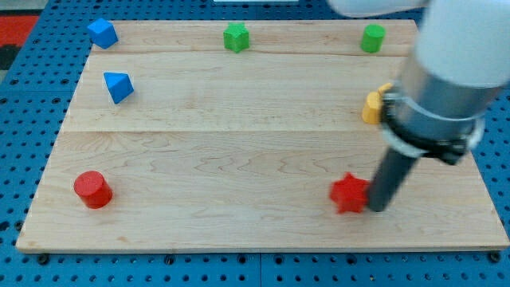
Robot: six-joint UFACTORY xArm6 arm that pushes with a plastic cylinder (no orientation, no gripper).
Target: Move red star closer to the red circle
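Camera view. A pale wooden table, made of planks with fine grain, lies on a blue perforated base. The red star, a chunky block slightly blurred, sits near the view's bottom right. The tip of a dark, smooth rod stands just beside the star on its right, apparently touching it. The arm carries no gripper, so there is nothing to open or close. The red circle, a short cylinder, sits at the bottom left, well apart from the star. Along the top: a blue block, a green star-like block, a green cylinder. A blue wedge lies left; a yellow block is partly hidden by the grey arm.
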